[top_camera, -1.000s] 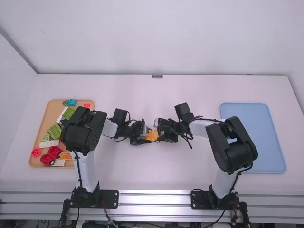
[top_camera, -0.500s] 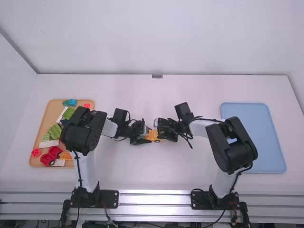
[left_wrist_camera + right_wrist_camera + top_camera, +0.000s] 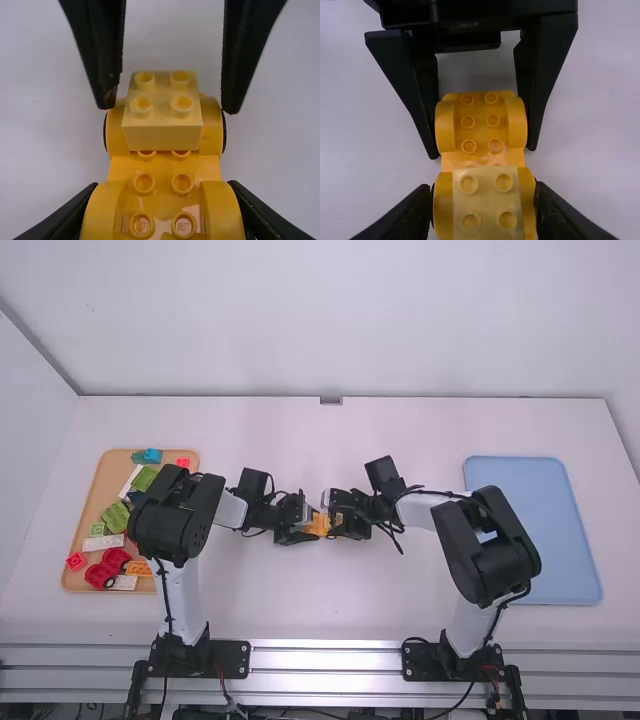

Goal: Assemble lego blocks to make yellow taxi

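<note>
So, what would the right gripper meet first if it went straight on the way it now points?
Probably the left gripper, closed on the orange car base; the right gripper, open, straddles its other end. Dip toward the table is hard to judge.

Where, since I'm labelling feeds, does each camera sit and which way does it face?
High view: above and behind, facing forward and down over the white table; both arms show.
Left wrist view: on left arm, facing orange plastic car base; black left tool and right tool show.
Right wrist view: on right arm, facing pale yellow plastic block; both tools show.
Wrist views share base and block, from opposite ends.
</note>
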`<state>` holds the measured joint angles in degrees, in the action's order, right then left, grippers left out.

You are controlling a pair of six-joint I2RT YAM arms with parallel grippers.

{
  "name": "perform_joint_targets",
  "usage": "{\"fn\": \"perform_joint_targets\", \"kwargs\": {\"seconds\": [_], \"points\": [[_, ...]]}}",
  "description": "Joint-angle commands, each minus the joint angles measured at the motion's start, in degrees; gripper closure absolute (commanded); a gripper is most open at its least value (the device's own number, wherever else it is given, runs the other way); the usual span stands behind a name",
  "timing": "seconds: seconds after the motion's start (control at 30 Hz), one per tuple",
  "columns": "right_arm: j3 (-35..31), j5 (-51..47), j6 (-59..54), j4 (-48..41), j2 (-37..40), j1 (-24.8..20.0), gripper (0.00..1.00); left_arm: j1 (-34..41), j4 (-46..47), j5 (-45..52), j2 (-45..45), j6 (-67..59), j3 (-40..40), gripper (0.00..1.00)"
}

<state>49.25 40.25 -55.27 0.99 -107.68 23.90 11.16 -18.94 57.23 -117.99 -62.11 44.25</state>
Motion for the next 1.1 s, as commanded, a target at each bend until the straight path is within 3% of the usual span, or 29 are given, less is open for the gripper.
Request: {"fn": "perform_joint_targets", "kwargs": {"seconds": [0.0,0.33,0.47,0.63,1.07], "points": [[-0.2,0.5,3.1,1.0,0.0,0.2,0.42,0.2,0.2,-1.2,-1.0,-0.3,0.3,0.52],[2.4,6.3,5.3,1.1,2.3,-0.9,0.45,0.1,0.3,-1.2,-1.0,-0.3,0.3,0.52],[2.4,6.2,4.3,-0.4,2.5,-1.6,0.99,0.1,0.3,-1.2,-1.0,-0.3,0.3,0.53],[2.4,6.2,0.8,-4.8,2.4,-2.1,1.00,0.2,0.3,-1.2,-1.0,-0.3,0.3,0.53],[2.4,-0.2,2.0,-4.0,-0.4,-0.4,1.00,0.1,0.3,-1.2,-1.0,-0.3,0.3,0.55]]}}
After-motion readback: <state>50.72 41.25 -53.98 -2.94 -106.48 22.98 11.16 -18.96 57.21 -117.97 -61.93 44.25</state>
